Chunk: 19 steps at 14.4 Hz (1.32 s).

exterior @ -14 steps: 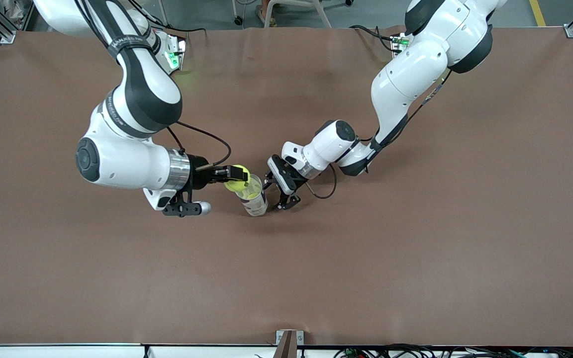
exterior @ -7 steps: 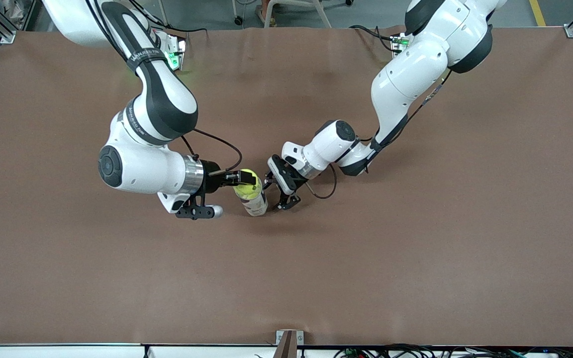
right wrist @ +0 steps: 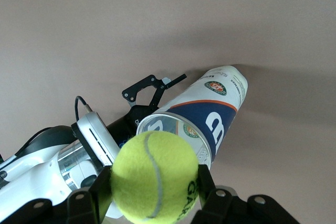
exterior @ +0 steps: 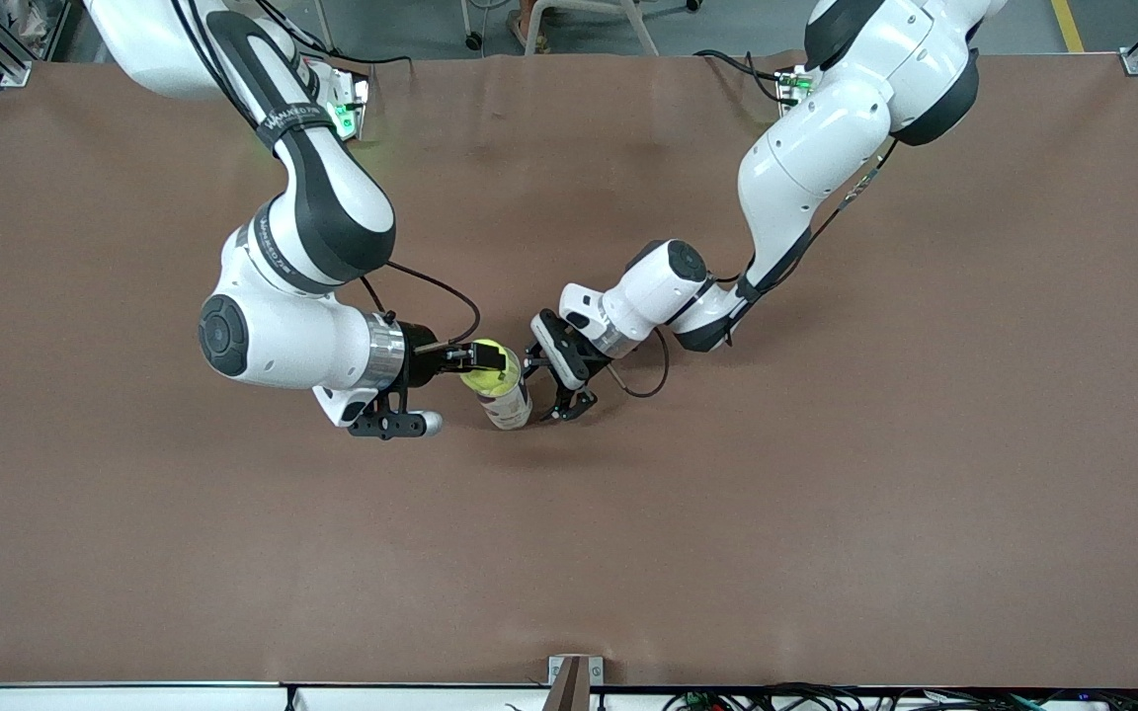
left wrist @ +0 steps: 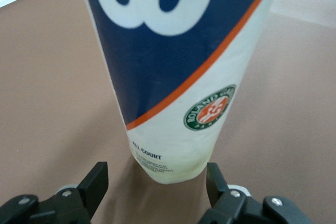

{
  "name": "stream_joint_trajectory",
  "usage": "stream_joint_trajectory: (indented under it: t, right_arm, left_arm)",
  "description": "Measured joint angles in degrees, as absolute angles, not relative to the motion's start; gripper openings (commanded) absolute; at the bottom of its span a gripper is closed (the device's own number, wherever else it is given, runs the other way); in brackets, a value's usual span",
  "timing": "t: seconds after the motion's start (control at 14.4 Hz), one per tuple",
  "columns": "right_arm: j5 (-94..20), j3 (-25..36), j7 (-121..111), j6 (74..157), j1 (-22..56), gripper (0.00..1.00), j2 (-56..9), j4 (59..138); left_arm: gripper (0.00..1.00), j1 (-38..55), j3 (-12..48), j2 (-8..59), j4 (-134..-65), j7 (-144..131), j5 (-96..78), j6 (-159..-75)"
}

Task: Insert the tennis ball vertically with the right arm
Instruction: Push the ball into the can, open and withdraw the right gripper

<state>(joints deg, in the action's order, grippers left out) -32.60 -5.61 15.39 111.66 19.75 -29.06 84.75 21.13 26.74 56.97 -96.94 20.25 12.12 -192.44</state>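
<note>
Right pincer shifted over can, clamping ball; left pincer apart — beside can

- Tennis ball: lower part cut off by the right wrist view's edge; in front view partly hidden by the right end effector.
- Ball can: top cut off in the left wrist view, mouth not visible there; small print under "ALL COURT" too small to read.
- Left end effector: only the fingertips show in its own wrist view, with the can's base between them; whether they touch it can't be told.
- Counter: edge nearest the front camera is in view.
</note>
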Motion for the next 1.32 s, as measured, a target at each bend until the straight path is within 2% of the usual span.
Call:
stream_joint_trajectory:
  t: [0.07,0.69,0.9,1.32]
  right_arm:
    - [-32.6,-5.61,15.39,111.66,19.75,1.0,-29.06,84.75]
    - [-32.5,-5.38,15.38,111.66,19.74,1.0,-29.06,84.72]
    - [-29.11,-4.41,15.38,111.27,18.69,1.0,-28.73,84.46]
    - [-17.08,-3.71,15.05,96.11,7.96,1.0,-25.92,77.59]
  left_arm:
    - [0.84,21.18,26.76,56.97,-96.93,20.25,12.12,-192.44]
    - [0.86,21.27,26.78,56.98,-96.91,20.25,12.12,-192.43]
    - [0.86,21.28,26.78,56.98,-96.92,20.25,12.12,-192.43]
    - [0.89,20.66,26.75,56.91,-97.87,20.25,12.12,-192.42]
